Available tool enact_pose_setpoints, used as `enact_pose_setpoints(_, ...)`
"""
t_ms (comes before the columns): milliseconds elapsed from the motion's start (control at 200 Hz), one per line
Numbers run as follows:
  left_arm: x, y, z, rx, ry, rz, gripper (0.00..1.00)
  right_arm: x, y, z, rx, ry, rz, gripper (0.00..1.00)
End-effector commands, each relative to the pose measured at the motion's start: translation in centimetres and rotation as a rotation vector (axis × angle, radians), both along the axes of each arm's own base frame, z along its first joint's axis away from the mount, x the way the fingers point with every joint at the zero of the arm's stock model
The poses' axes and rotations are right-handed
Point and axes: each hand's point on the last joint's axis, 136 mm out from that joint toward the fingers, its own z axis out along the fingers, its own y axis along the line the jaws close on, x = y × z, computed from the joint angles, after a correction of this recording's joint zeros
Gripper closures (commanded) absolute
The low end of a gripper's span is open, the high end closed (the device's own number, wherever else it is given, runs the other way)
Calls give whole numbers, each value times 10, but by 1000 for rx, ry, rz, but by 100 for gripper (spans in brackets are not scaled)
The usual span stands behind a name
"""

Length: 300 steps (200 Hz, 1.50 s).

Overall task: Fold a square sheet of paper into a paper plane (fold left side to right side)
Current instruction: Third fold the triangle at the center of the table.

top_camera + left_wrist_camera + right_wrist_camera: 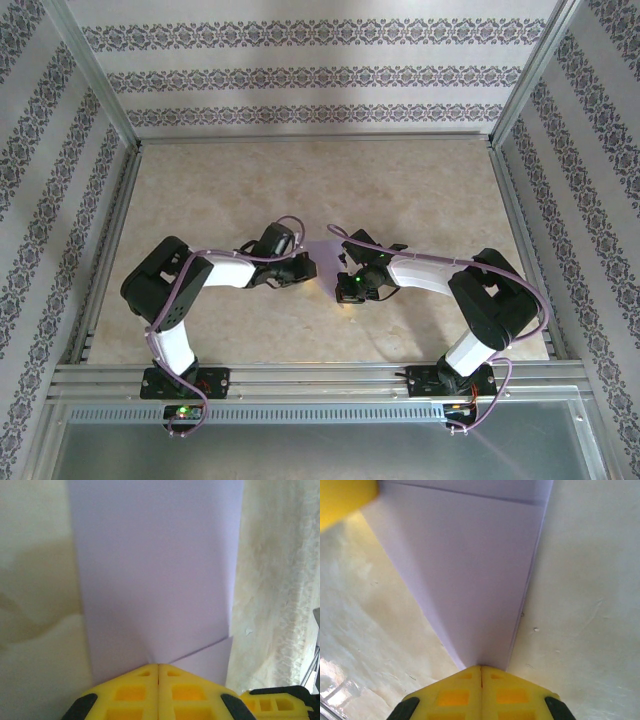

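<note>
The folded lavender paper [322, 252] spans between the hands over the worktop [300, 180], the left hand [158, 666] clenched on its creased end and the right hand [481, 668] clenched on its pointed tip.

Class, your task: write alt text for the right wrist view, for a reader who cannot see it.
Folded lavender paper narrows to a point that looks pinched in the shut yellow right end effector at the bottom edge. A pale beige table lies behind it, and a blurred yellow part sits in the top left corner.
</note>
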Motion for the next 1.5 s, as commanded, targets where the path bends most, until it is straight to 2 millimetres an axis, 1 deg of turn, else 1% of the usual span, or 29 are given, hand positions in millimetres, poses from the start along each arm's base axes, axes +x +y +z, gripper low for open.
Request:
enact_pose_setpoints(0,14,56,-30,198,15,103,93,-35,-57,-39,-278,103,2,100)
enact_pose_setpoints(65,19,63,-26,196,9,118,93,-34,-56,-38,-274,101,0,100)
enact_pose_setpoints(135,23,65,-14,189,-20,121,93,-33,-54,-37,-263,98,1,100)
enact_pose_setpoints(225,25,65,9,185,-69,108,93,-30,-52,-34,-246,88,-6,100)
enact_pose_setpoints(320,21,63,35,173,-120,89,93,-26,-48,-31,-218,76,-20,100)
enact_pose_setpoints(375,14,59,47,161,-141,68,93,-24,-47,-30,-211,70,-24,100)
enact_pose_setpoints(430,7,51,57,133,-156,39,93,-22,-47,-30,-208,67,-26,100)
enact_pose_setpoints(535,-7,28,64,61,-145,-16,93,-19,-47,-29,-200,61,-33,100)
enact_pose_setpoints(630,-17,6,61,42,-128,-71,93,-18,-46,-29,-191,62,-40,100)
enact_pose_setpoints(755,-19,-21,54,27,-114,-129,93,-18,-44,-29,-181,66,-37,100)
enact_pose_setpoints(800,-18,-28,52,22,-112,-141,93,-18,-44,-29,-179,66,-36,100)
enact_pose_setpoints(929,-13,-39,43,30,-100,-170,93,-17,-43,-28,-173,64,-38,100)
enact_pose_setpoints(1019,-13,-42,34,42,-83,-180,94,-16,-42,-26,-171,61,-40,100)
enact_pose_setpoints(1249,-16,-37,13,78,-54,-164,94,-14,-41,-22,-155,52,-44,100)
enact_pose_setpoints(1369,-20,-32,1,108,-31,-156,94,-9,-36,-15,-129,41,-50,100)
enact_pose_setpoints(1494,-22,-23,-13,162,-4,-145,95,-3,-26,-2,-76,20,-45,100)
